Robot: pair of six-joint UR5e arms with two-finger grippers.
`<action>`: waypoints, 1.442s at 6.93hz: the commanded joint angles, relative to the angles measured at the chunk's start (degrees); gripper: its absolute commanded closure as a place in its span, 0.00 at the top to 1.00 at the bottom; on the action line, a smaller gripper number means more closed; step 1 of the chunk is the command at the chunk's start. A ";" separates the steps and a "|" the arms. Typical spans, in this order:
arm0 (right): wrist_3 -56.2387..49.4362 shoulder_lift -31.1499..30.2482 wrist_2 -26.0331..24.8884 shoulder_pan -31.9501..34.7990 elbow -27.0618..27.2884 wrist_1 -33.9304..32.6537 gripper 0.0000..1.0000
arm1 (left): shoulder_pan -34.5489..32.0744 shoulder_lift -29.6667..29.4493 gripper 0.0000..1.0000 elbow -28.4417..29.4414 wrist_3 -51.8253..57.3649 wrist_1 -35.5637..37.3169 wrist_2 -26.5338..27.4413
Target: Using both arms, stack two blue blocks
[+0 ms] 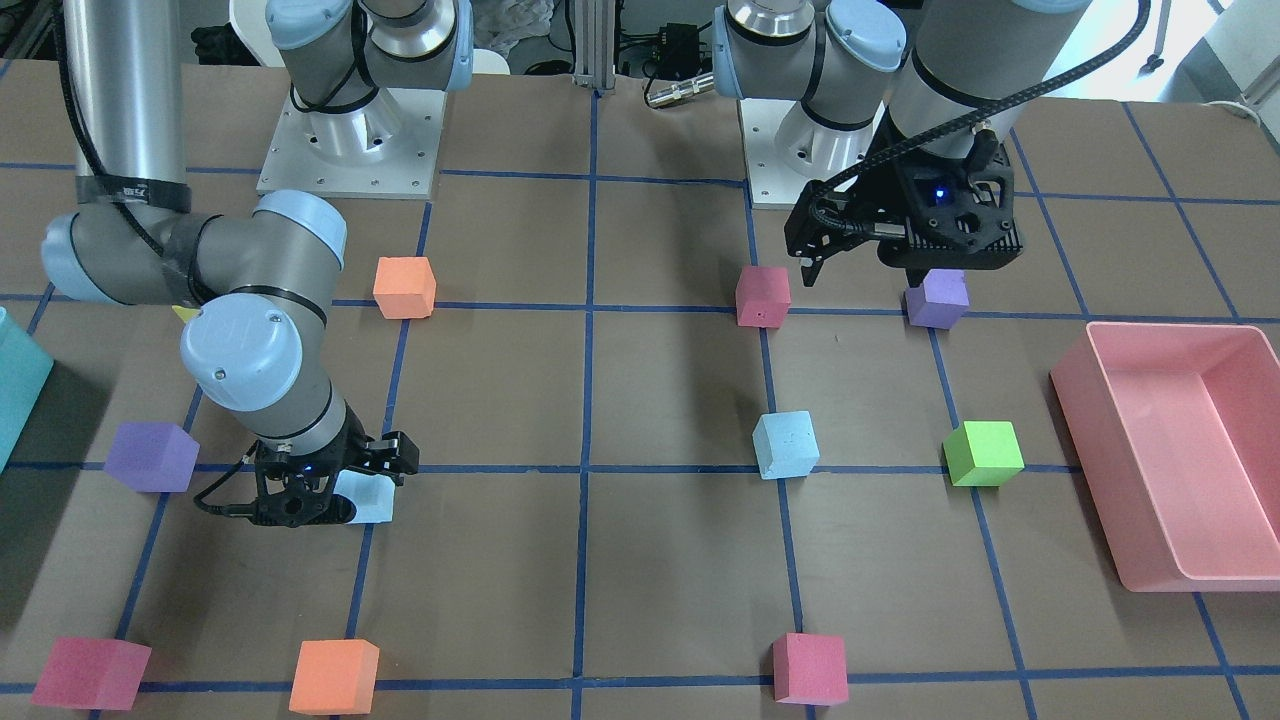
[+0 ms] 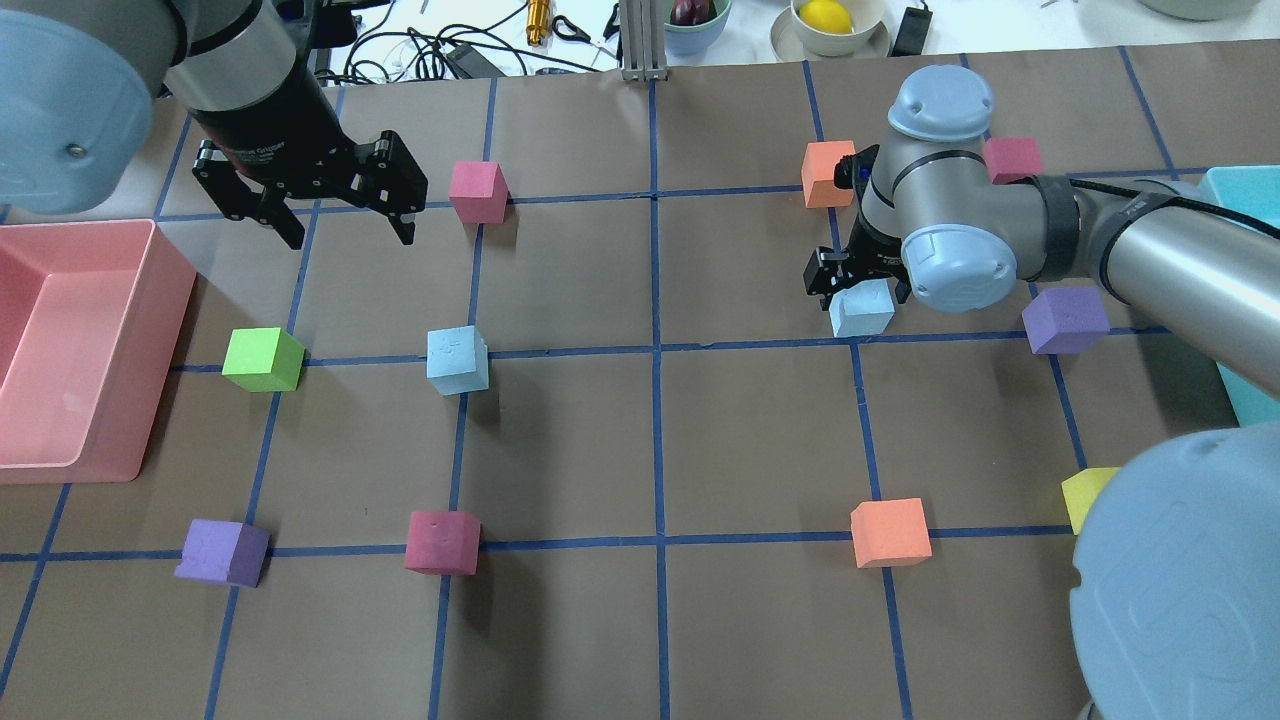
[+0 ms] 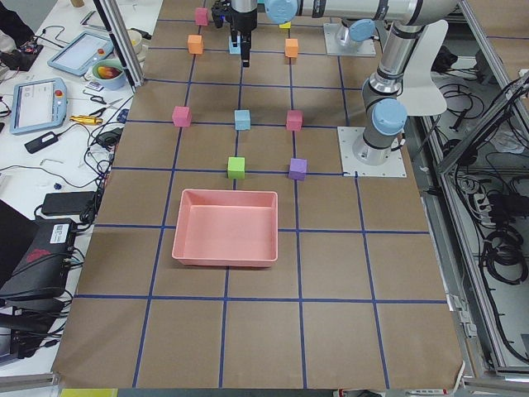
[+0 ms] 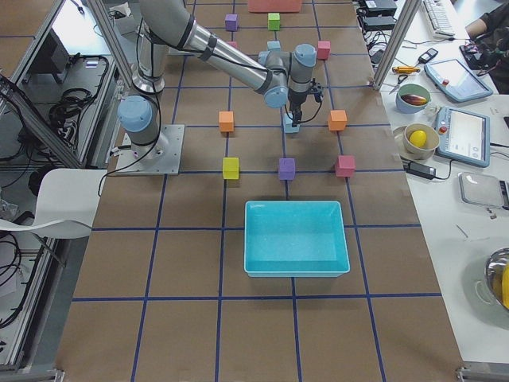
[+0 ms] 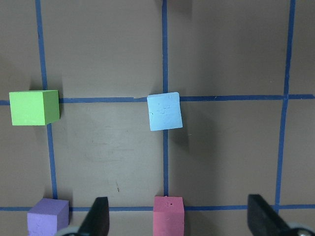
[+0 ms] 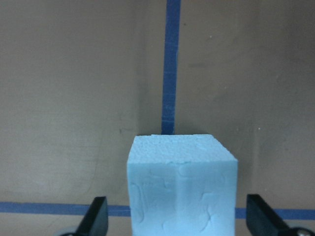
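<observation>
Black fingers [image 6: 97,219] of the right gripper [image 6: 176,199] stand spread, one to each side of a blue block [image 6: 182,189], with a gap showing on both sides. That block seems to rest on the brown paper table [image 2: 760,430], just beside a blue tape line. The right arm's wrist covers part of it from overhead.

The left gripper [image 2: 350,237] hangs above the table with its jaws wide apart, holding nothing. The second blue block [image 2: 458,360] sits alone at a crossing of tape lines, well apart from that gripper and from the first block.

Nine other foam cubes are spread over the grid. There are three crimson cubes [image 2: 477,190], two orange cubes [image 2: 890,532], two purple cubes [image 2: 1065,320], one green cube [image 2: 262,358] and one yellow cube [image 2: 1085,495], which is half hidden by the right arm's joint cap. From across the table, the left gripper overlaps the top of one purple cube.

There are two bins: a pink tray [image 2: 150,350] at the left arm's end and a teal bin [image 4: 296,270] at the right arm's. White print on the left wrist is too small to read. Beyond the table edge stands a bowl with a lemon [image 2: 830,15].
</observation>
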 commanded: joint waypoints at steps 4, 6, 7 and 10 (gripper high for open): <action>-0.53 0.64 0.26 -0.02 -0.59 -2.62 0.00 | 0.09 -0.03 1.00 0.17 0.06 0.08 -0.18; 1.39 0.20 3.84 0.76 -3.65 -1.74 0.00 | 0.09 -0.03 1.00 0.17 0.06 0.08 -0.01; 3.84 0.37 3.95 1.20 -5.24 -0.61 0.00 | 0.09 -0.03 1.00 0.17 0.06 0.08 -0.01; 18.32 1.25 3.95 9.62 -9.02 1.33 0.00 | 0.09 0.06 1.00 0.17 0.06 0.08 -0.01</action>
